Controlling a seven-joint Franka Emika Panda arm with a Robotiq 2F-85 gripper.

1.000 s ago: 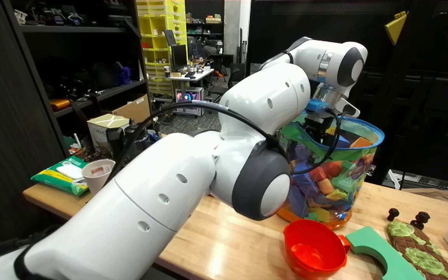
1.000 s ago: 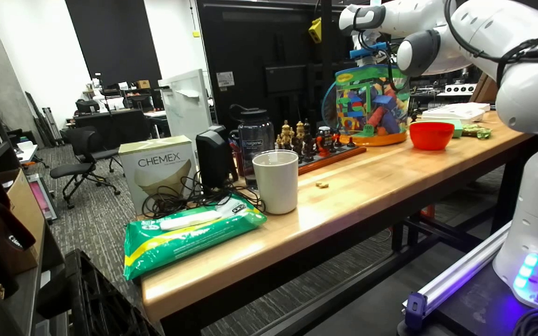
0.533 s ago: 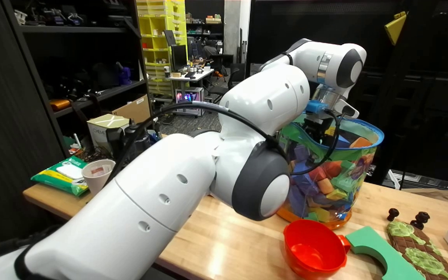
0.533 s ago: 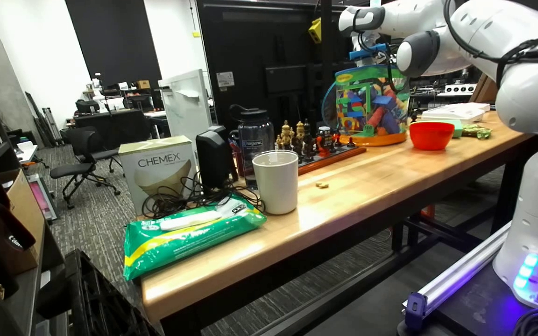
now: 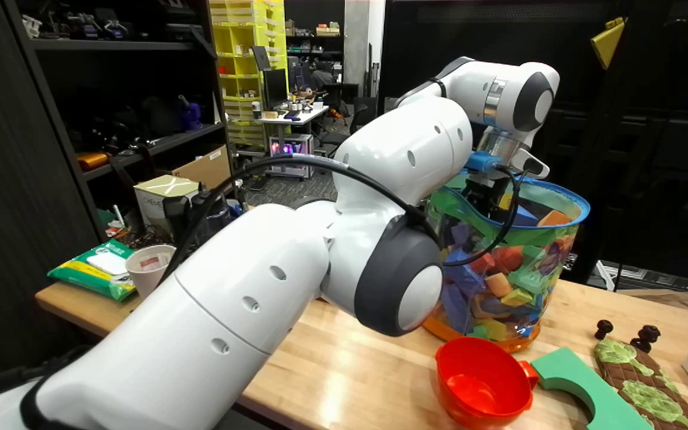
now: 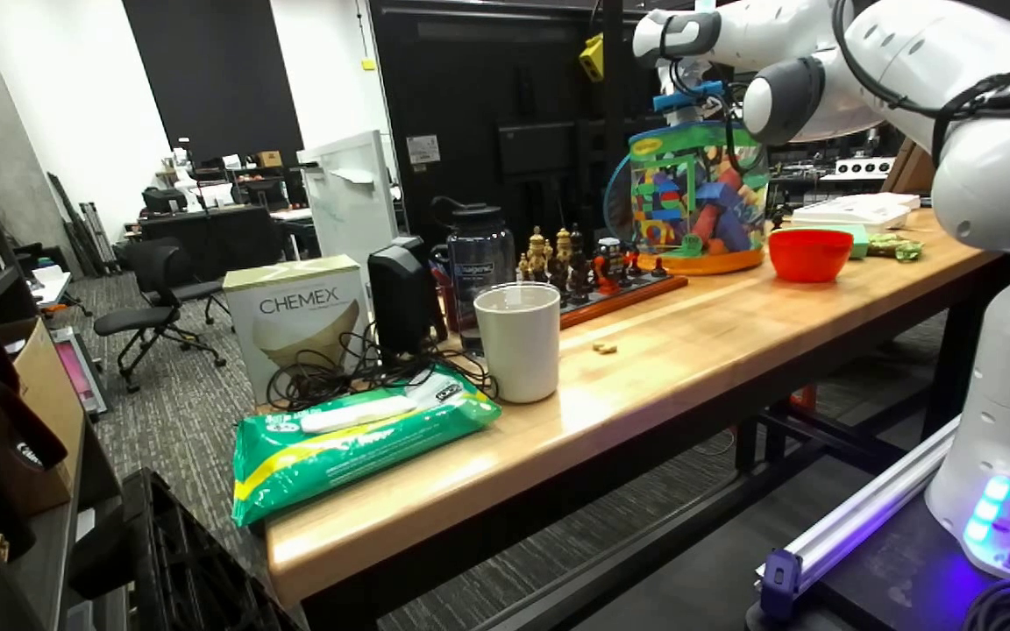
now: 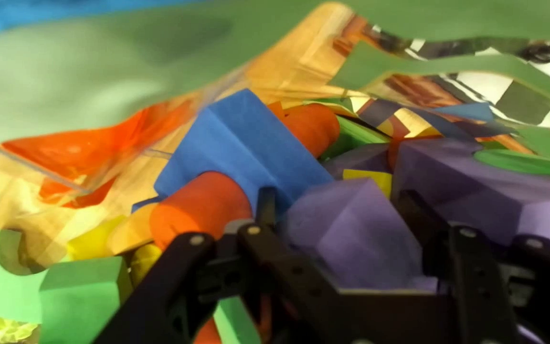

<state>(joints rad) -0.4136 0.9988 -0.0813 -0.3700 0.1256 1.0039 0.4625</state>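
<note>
A clear bag with a blue rim (image 5: 583, 206) and green upper band stands on the table, full of coloured foam blocks. My gripper (image 7: 338, 197) reaches down inside it, its fingertips hidden by the bag wall in both exterior views. In the wrist view a faceted purple block (image 7: 361, 234) fills the room between the two fingers, and the jaws are still closing on it; the contact on the image-left side is blurred. Close by lie a blue block (image 7: 251, 138), an orange-red cylinder (image 7: 203, 205), a small yellow block (image 7: 375, 177) and a larger purple block (image 7: 451, 181).
Before the bag are a red bowl (image 5: 481, 382), a green arch block (image 5: 589, 382) and a quilted pad (image 5: 642, 382). A chess set (image 6: 619, 294) stands beside the bag. Further along are a white cup (image 6: 518, 342) and green wipes packet (image 6: 356, 447).
The arm's wrist has shifted slightly toward image left in both exterior views, after a tiny dip. Several blocks inside the bag have moved a little.
</note>
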